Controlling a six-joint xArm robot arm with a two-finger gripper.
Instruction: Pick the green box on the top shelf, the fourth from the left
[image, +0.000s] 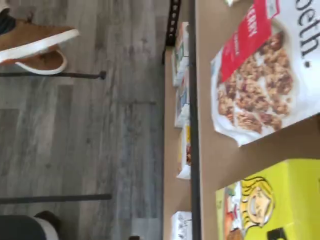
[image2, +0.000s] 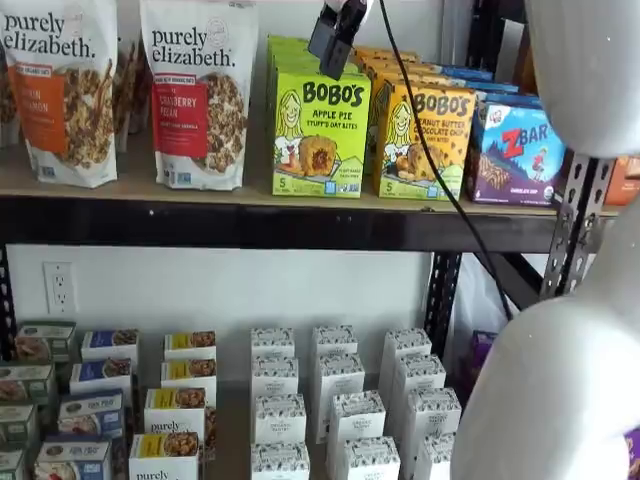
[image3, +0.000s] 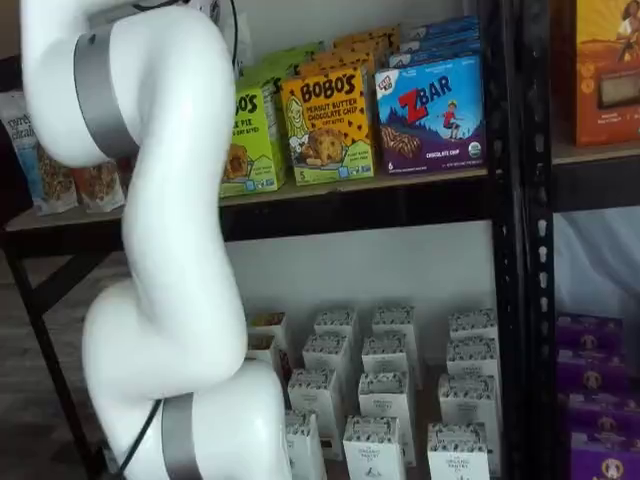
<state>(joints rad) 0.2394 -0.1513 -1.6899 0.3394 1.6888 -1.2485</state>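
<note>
A shelf view shows the tool (image2: 334, 40) hanging tilted above the green box (image2: 320, 135).

So the top shelf (image2: 250, 205) is a tan board with a black front rail. Sitting on it: two granola bags (image2: 200, 90), the green box (image2: 320, 130), a yellow-orange Bobo's box (image2: 425, 140) and a blue ZBar box (image2: 520, 150), all upright in a row.
</note>
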